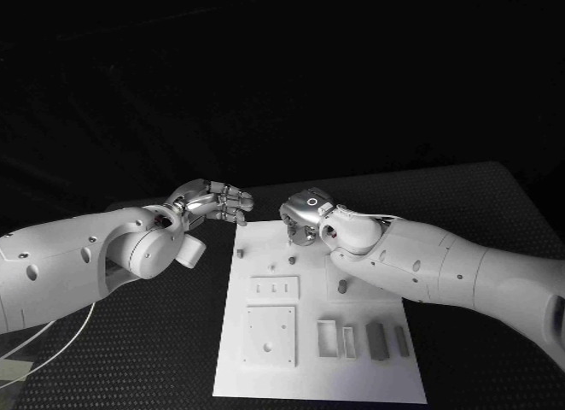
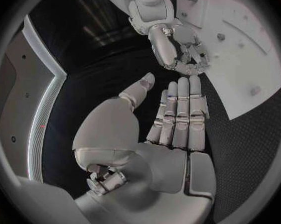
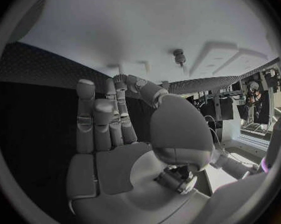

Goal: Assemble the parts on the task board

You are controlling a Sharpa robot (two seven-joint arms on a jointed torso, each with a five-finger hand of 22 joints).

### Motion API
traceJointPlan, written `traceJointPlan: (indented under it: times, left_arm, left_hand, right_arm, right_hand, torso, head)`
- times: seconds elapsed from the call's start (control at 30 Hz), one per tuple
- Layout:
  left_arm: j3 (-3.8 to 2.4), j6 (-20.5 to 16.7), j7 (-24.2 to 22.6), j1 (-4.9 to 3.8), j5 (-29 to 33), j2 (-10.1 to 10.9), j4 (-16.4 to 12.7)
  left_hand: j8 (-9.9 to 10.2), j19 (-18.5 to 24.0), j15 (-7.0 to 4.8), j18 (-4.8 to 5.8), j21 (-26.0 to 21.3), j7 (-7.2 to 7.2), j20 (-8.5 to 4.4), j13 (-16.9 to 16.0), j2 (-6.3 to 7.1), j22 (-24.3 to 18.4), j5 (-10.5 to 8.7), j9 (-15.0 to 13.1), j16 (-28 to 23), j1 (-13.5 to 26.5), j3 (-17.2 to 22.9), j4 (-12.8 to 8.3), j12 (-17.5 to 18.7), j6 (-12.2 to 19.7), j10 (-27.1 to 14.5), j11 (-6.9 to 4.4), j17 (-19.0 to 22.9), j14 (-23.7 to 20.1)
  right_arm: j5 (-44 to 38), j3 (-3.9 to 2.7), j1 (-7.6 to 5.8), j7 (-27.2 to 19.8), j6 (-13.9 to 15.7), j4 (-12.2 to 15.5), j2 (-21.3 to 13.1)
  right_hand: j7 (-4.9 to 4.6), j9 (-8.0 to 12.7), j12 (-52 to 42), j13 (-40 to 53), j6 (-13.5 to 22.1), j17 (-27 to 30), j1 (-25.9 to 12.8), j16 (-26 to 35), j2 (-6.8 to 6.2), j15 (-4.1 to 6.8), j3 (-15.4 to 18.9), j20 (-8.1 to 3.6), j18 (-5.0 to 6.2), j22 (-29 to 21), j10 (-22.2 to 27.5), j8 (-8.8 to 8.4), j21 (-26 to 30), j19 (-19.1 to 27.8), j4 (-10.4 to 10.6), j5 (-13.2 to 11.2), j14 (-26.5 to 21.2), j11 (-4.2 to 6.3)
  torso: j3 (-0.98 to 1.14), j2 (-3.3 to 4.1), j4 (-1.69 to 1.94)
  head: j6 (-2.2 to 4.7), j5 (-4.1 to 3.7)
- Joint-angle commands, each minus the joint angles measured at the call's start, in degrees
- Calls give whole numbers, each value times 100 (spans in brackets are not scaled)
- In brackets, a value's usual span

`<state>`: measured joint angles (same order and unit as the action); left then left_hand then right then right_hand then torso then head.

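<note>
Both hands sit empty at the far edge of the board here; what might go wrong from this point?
1. The left hand and right hand hover close together at the board's far end; their fingertips nearly meet in the left wrist view, so they may collide.
2. The right arm lies over the board's right side and may brush the grey parts there.
3. Small pegs stand near the right hand's fingers and could be knocked.

A matt white task board [image 1: 265,376] is seen on a counter [image 1: 148,350] covered in black, rough-textured mesh matting. The left robot hand [image 1: 215,203] is finished in glossy silver metal.
</note>
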<state>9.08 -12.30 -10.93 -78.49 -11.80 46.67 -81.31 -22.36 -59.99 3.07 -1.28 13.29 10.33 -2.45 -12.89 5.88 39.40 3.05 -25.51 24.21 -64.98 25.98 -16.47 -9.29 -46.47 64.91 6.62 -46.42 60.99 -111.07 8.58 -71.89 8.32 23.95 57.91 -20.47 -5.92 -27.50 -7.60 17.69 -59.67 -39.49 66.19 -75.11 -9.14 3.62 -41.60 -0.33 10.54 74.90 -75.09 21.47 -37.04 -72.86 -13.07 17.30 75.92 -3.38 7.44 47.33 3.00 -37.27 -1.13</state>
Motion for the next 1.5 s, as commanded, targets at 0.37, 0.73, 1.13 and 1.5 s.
traceJointPlan:
  times: [0.37,0.73,1.13,1.5]
  left_arm:
    - [-4,62,-61,-18,20,3,-5]
    - [-4,61,-55,-18,20,1,-3]
    - [-4,63,-46,-18,20,5,-7]
    - [-4,33,-38,-18,20,26,-14]
  left_hand:
    - [34,-21,-1,-96,-29,32,-17,-12,23,6,-3,-8,-31,44,-19,-1,28,15,12,39,-11,-3]
    - [39,-22,-1,-96,-31,34,-16,-14,26,7,-3,-10,-34,42,-20,-1,33,19,10,41,-13,-2]
    - [51,-25,0,-95,-35,40,-16,-18,29,9,-3,-13,-39,47,-24,4,44,31,5,45,-17,0]
    - [77,-27,-1,-96,-42,54,-16,-19,44,11,-3,-14,-47,44,-28,1,71,63,-21,57,-23,3]
  right_arm:
    - [-189,44,82,179,94,42,-67]
    - [-199,45,95,156,119,84,-108]
    - [28,44,94,73,132,4,-54]
    - [277,44,92,-23,102,-31,-64]
  right_hand:
    - [92,-80,-69,871,-204,25,271,-69,-27,221,-337,-19,446,134,-489,59,-69,10,-373,36,-151,295]
    - [122,-114,-102,981,-276,35,314,-107,-108,245,-314,-18,446,132,-552,81,-96,5,-370,36,-148,323]
    - [50,-104,15,1035,-122,79,256,-91,-133,181,-311,-1,446,119,-359,-27,-72,47,-360,39,-172,254]
    - [-274,43,412,820,588,161,114,-82,-329,-135,-267,2,446,122,404,-434,-46,85,-316,38,-162,-74]
  torso:
    - [-2,4,429]
    - [-1,10,433]
    - [-7,9,433]
    - [-8,13,431]
  head:
    - [24,2]
    - [25,-6]
    - [39,-14]
    - [34,-6]
